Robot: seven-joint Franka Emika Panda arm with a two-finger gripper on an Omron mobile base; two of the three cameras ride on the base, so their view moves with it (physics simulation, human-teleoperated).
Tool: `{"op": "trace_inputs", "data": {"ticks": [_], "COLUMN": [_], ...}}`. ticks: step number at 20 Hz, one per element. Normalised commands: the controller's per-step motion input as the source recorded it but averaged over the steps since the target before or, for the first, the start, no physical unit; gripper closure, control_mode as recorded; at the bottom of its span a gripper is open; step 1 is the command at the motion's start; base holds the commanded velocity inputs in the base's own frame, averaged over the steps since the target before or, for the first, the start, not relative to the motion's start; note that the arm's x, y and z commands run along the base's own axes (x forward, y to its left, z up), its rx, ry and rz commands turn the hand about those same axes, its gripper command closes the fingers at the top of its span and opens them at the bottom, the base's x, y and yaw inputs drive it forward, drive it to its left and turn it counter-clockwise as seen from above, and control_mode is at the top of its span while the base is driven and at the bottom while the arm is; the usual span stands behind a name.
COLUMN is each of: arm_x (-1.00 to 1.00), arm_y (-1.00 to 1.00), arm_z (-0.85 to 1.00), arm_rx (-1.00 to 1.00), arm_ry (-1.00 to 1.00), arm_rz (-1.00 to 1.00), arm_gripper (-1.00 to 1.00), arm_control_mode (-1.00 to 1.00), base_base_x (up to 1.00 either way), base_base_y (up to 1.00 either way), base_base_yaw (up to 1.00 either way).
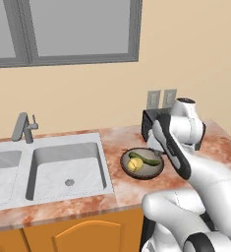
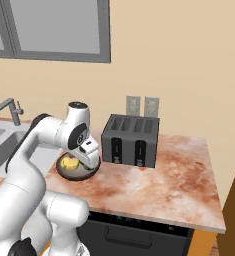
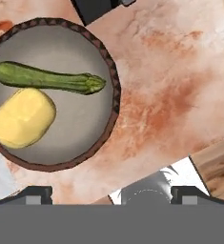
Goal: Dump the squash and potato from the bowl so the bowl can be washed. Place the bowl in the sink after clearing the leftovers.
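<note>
gripper (image 3: 111, 193) hangs over the marbled worktop (image 3: 170, 95) beside the shallow brown bowl (image 3: 114, 90) (fingers apart, holding nothing), likely lining up a rim grab

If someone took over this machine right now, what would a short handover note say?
Claw: hangs above the counter beside the bowl, holding nothing; its finger tips sit wide apart, so it looks open.
Things: the squash and the potato lie side by side in the bowl, which stands on the counter between the sink and the toaster.
Done: nothing yet.
Left: grip the bowl, tip out both vegetables, then set the bowl in the sink.
</note>
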Motion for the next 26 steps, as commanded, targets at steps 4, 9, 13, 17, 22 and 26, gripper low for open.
{"op": "trace_inputs", "data": {"ticks": [4, 9, 13, 17, 22, 26], "arm_x": [0.08, 0.38, 0.28, 0.48, 0.38, 0.00], "arm_y": [-0.14, 0.00, 0.00, 0.00, 0.00, 0.00], "arm_z": [-0.91, -0.30, -0.45, -0.43, -0.38, -0.37], "arm_rx": [0.07, 0.00, 0.00, 0.00, 0.00, 0.00], "arm_ry": [0.10, 0.00, 0.00, 0.00, 0.00, 0.00], "arm_rz": [-0.11, 0.00, 0.00, 0.00, 0.00, 0.00], "arm_gripper": [-1.00, -1.00, -1.00, -1.00, -1.00, 1.00], "arm_control_mode": [-1.00, -1.00, -1.00, -1.00, -1.00, -1.00], "base_base_x": [0.00, 0.00, 0.00, 0.00, 0.00, 0.00], "base_base_y": [0.00, 0.00, 0.00, 0.00, 0.00, 0.00], "base_base_yaw": [0.00, 0.00, 0.00, 0.00, 0.00, 0.00]}}
